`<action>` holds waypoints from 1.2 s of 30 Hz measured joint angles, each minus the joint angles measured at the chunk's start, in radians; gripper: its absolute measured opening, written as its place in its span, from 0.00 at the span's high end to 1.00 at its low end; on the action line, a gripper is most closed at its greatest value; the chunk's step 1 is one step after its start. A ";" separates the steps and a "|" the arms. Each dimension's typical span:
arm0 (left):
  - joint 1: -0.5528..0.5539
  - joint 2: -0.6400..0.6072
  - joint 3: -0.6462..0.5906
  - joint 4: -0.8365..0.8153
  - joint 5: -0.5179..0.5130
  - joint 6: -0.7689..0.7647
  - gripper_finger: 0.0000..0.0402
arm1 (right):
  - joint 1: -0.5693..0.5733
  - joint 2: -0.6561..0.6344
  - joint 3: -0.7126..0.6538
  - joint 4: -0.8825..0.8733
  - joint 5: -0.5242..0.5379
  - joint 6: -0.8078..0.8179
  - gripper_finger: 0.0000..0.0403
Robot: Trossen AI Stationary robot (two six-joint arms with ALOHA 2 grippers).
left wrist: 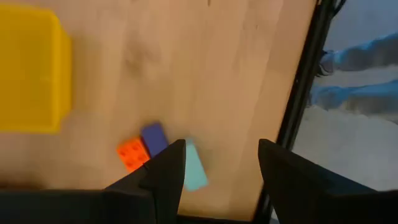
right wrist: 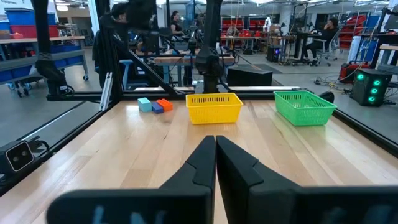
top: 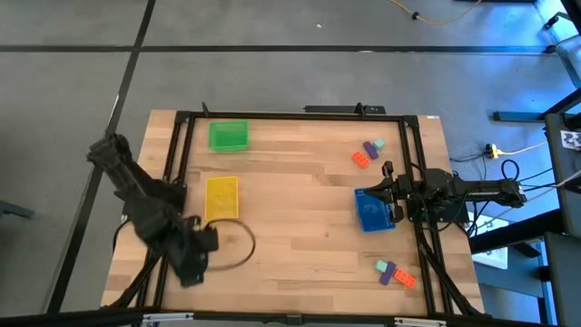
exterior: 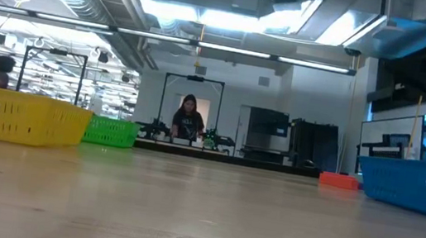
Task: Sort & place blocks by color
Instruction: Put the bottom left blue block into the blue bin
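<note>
The left hand (left wrist: 221, 165), fingers half open and empty, hangs over the worktop (top: 300, 195) near an orange, purple and teal block cluster (left wrist: 160, 158), while the right hand (right wrist: 216, 163), pressed shut on nothing, sits beside the blue tray (top: 372, 211).

Dark, seemingly matte arms; tapered claw (left wrist: 221, 165) fingers

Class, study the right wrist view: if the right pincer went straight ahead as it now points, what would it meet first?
Probably the yellow tray: the shut right pincer points across bare table towards it, though depth is uncertain.
</note>
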 joint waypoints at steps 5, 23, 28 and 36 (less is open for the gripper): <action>-0.109 0.079 -0.017 0.006 -0.022 -0.143 0.51 | 0.000 0.000 0.000 0.000 0.000 0.000 0.96; -0.155 0.094 -0.391 0.330 0.034 -0.278 0.51 | 0.000 0.000 0.000 0.000 0.000 0.000 0.96; -0.165 0.094 -0.436 0.391 0.054 -0.282 0.51 | 0.000 0.000 0.000 0.000 0.000 0.000 0.96; -0.190 0.094 -0.482 0.436 0.055 -0.328 0.51 | 0.000 0.000 0.000 0.000 0.000 0.000 0.96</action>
